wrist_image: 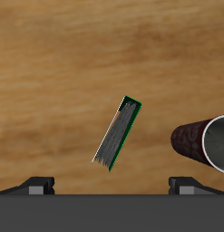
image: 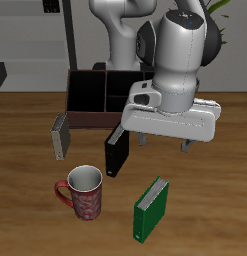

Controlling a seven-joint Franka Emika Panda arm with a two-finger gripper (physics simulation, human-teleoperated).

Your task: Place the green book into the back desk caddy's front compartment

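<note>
Gripper (image: 165, 143) hangs above table, not yet at the slim bright-green hardcover book (image: 150, 209).

Green book stands on edge nr table's front edge, beside a dark-red patterned mug (image: 83, 192), well apart from the wide dark reddish-brown desk caddy (image: 95, 95) farther back. Wrist view: book (wrist_image: 118, 136) sits straight below the fingers, its long axis tilted diagonally across the gap, so wrist prob needs a twist before descent. Fingers spread wide, holding nothing.
</note>
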